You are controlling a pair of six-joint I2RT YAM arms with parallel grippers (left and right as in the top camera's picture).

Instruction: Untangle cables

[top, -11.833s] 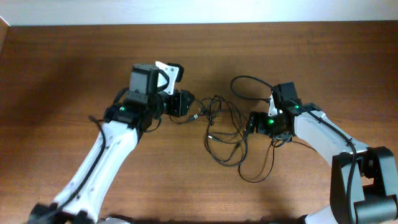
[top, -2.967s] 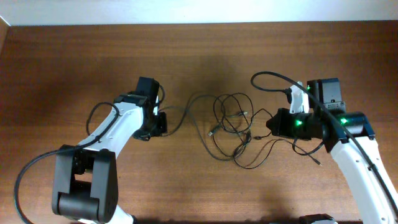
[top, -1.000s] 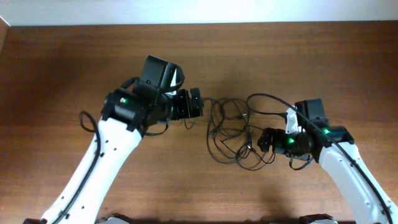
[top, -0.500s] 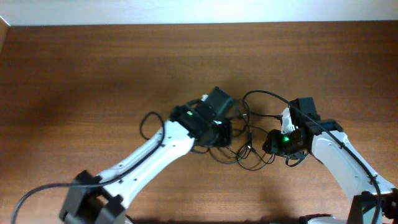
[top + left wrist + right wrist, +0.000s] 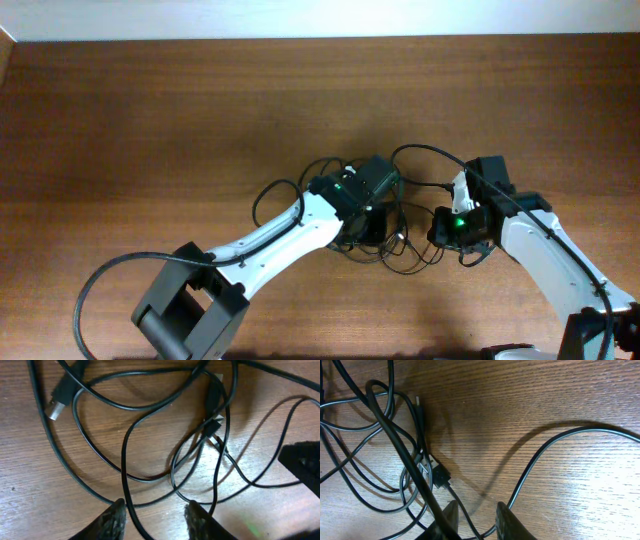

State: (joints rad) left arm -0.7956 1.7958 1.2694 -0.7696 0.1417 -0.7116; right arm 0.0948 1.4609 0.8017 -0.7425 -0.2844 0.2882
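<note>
Overhead, the cables [image 5: 400, 240] lie bunched mid-table [image 5: 150, 120], between my two grippers and well apart from the far edge. My left gripper [image 5: 156, 519] hangs low over the loops. Its fingers are partly apart, and one strand runs between them unpinched. My right gripper [image 5: 477, 519] is narrowly parted near a black plug [image 5: 440, 477], with a thin strand passing between its tips.

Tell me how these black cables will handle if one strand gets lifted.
The cables are probably floppy: they lie in loose curves flat on the table. Lifting one strand would likely drag others along, since loops cross over each other near the plug. They look thin, so probably light.
</note>
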